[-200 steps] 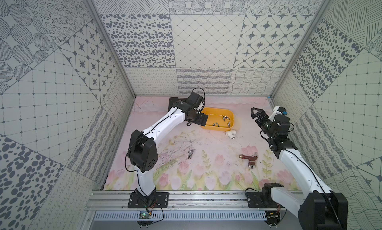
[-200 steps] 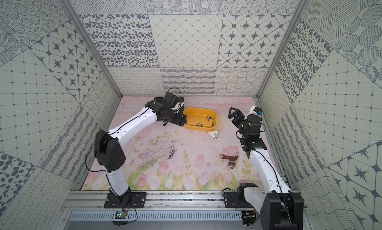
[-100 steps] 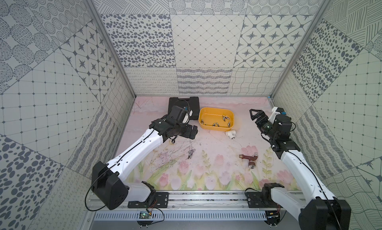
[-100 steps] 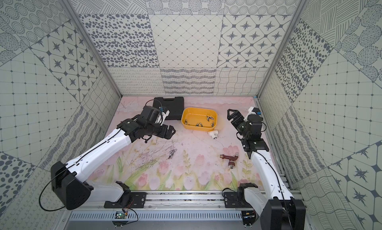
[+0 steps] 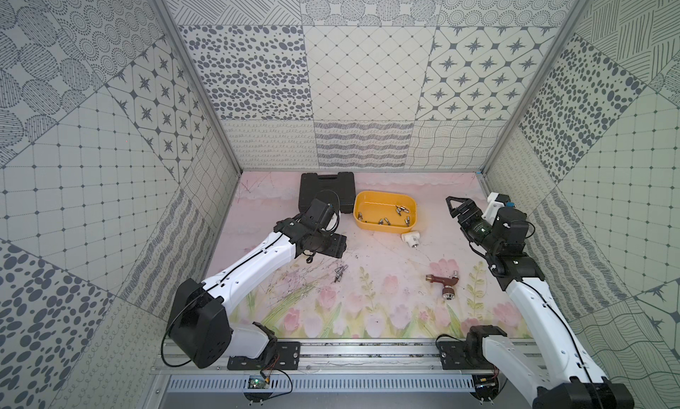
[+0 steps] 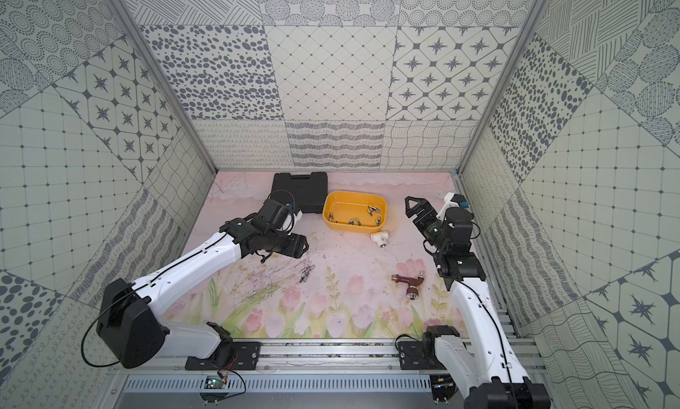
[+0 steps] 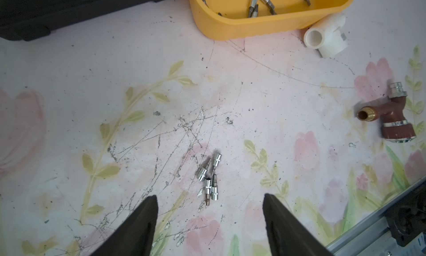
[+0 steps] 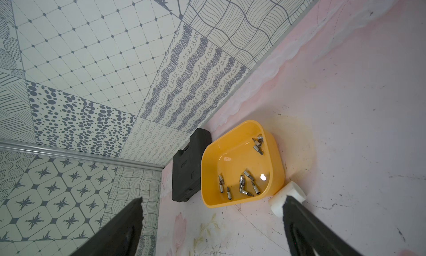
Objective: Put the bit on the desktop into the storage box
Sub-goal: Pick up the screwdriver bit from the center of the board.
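**Four bits on the mat, both my pincers spread**

My left pincer [image 7: 209, 197] hangs above the flowered pink desktop mat [image 5: 386, 315] with its two black fingers apart and nothing between them. Just ahead of it, in my left wrist view, lies a tight cluster of four small silver socket bits [image 7: 210, 178], touching one another. Both top views show the same cluster on the mat just in front of that pincer [image 5: 333, 246].

The shallow yellow plastic storage box [image 5: 379, 230] sits near the back wall, well apart from the cluster, with several silver bits [image 5: 386, 219] already inside. A black ribbed plastic tool case [image 5: 323, 188] lies beside it, and a white plastic pipe fitting [image 5: 410, 238] rests against its front corner. A brown tap with metal ends [image 5: 445, 284] lies further forward.

My right pincer [image 5: 459, 201] is raised beside the box, spread wide and empty.
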`<state>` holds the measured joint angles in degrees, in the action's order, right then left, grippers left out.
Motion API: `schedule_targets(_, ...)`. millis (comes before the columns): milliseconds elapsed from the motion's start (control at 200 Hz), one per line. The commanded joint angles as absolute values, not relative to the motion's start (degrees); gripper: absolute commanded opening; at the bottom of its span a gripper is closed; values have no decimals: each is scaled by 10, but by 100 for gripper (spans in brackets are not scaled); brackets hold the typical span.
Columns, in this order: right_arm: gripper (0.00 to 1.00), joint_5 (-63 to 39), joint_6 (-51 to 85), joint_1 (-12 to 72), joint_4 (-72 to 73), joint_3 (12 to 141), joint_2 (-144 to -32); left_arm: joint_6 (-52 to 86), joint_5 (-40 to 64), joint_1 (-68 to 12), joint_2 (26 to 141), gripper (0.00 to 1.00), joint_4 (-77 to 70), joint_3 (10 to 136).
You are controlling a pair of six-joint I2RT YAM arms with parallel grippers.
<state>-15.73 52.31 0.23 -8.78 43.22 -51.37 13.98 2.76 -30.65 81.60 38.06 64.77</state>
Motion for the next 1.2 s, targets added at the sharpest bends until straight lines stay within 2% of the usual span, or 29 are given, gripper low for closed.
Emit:
schedule_targets(0,97,-167,513,0,-94,412,-501,166,96,-304,852,66,401,653)
schedule_targets(350,97,-179,498,0,-91,414,-520,183,94,-309,853,47,416,579)
schedule_targets(715,97,-183,490,0,-83,417,-538,188,90,-317,886,27,410,569)
schedule_targets(1196,97,-202,490,0,-59,416,-554,160,48,-317,921,25,392,594)
